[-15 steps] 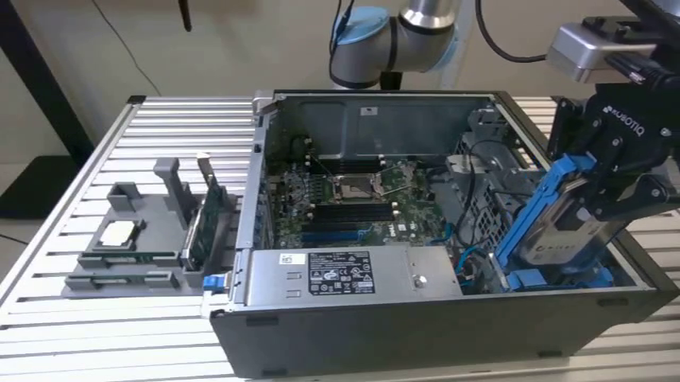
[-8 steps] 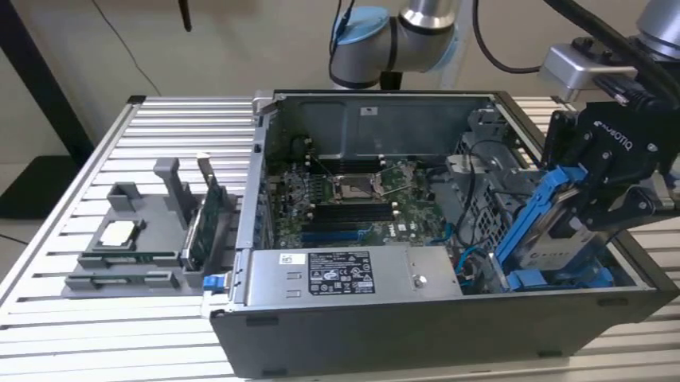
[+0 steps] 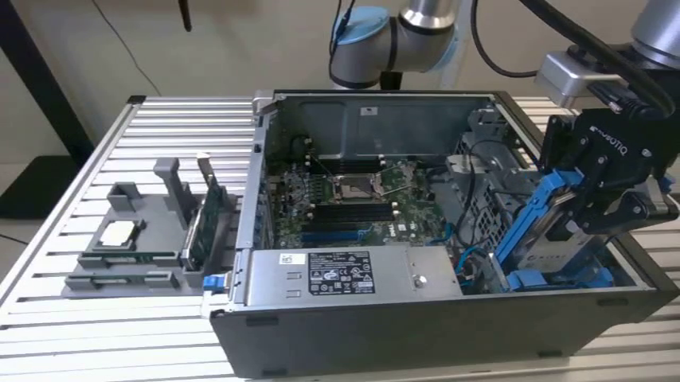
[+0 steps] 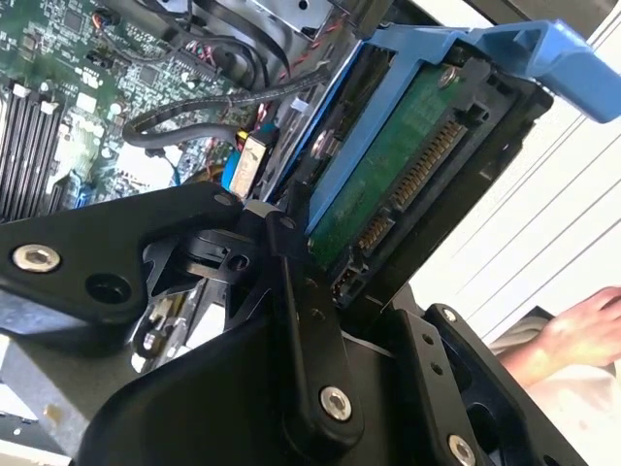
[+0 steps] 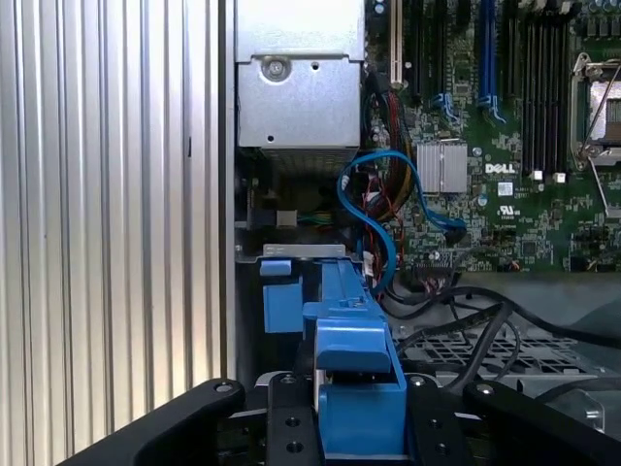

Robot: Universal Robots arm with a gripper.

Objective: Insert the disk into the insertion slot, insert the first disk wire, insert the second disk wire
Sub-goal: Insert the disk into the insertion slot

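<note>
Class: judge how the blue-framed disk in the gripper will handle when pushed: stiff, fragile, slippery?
Probably stiff: the disk looks like a metal slab in moulded plastic. Likely fragile where its bare circuit board shows. The gripper clamps that smooth plastic, so it might slip.

In the exterior view an even, diffuse light is cast from above: the ribbed aluminium table (image 3: 43, 334) is rendered pale, while the inside of the dark grey metal computer case (image 3: 425, 338) is left shaded. In the second wrist view the table is washed out to white, and the black gripper (image 4: 361, 282), closed on the blue-framed silver-grey disk (image 4: 388, 175), is shown as a dark mass. In the first wrist view soft streaks are reflected along the table's ribs.
</note>
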